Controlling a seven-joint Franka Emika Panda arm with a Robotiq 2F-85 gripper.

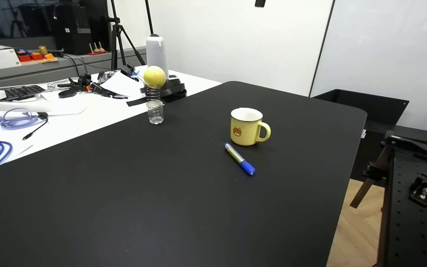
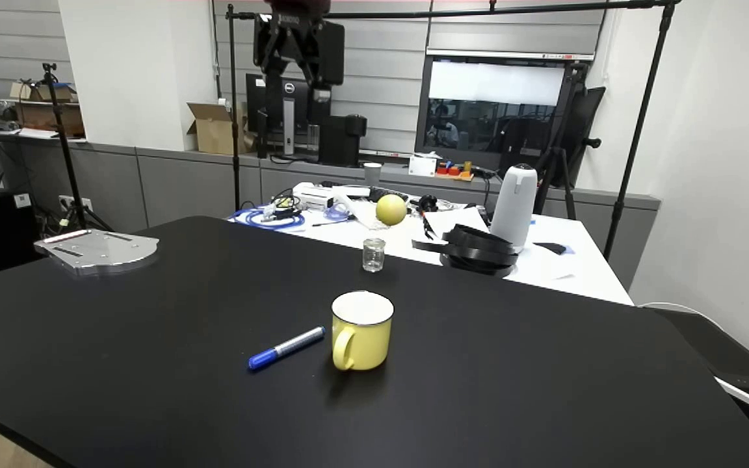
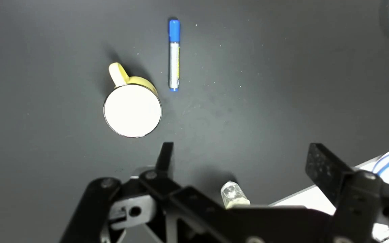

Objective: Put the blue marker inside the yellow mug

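Observation:
The blue marker lies flat on the black table, with a whitish barrel and blue cap, in both exterior views (image 1: 240,159) (image 2: 287,348) and the wrist view (image 3: 174,55). The yellow mug stands upright close beside it, apart from it, in both exterior views (image 1: 246,128) (image 2: 361,331); its white inside shows in the wrist view (image 3: 132,110). My gripper is open and empty, high above the table, in the wrist view (image 3: 241,148) and an exterior view (image 2: 288,140). Only a dark fingertip (image 1: 260,3) shows at the top edge of an exterior view.
A clear glass jar (image 1: 155,112) with a spring and yellow ball (image 1: 154,76) above it stands near the table's edge. A white side table (image 1: 61,107) with cables and papers adjoins. A silvery plate (image 2: 98,250) lies on the black table's far left in an exterior view.

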